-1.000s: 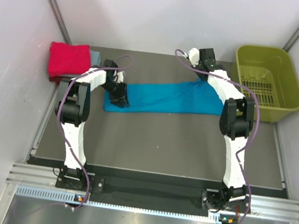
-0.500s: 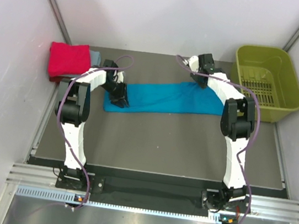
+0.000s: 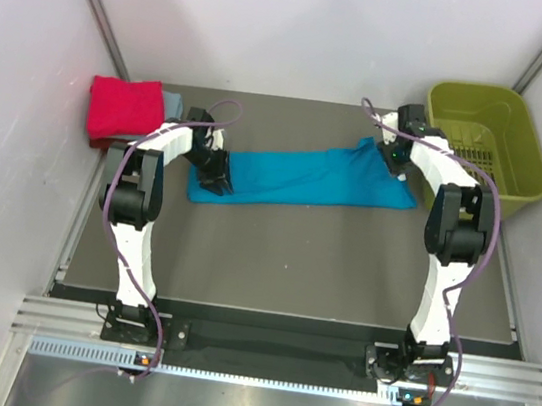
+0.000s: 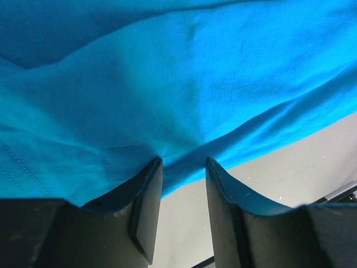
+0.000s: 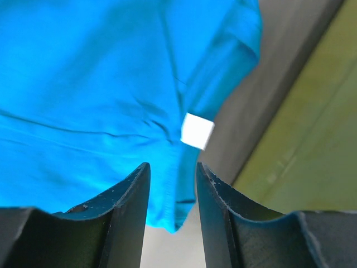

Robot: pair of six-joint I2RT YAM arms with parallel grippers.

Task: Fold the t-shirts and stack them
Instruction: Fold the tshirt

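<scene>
Now our right gripper hovers released over the right end of the teal t-shirt, flat on the table; our left gripper, jaws parted, presses its left end, long axis running between our arms.

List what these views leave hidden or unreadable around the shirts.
- Top view: the red shirt covers most of the grey shirt.
- Top view: the left gripper hides the left end of the teal shirt.
- Right wrist view: the white tag is blurred and unreadable.
- Left wrist view: the fingers hide whether they pin cloth.
</scene>
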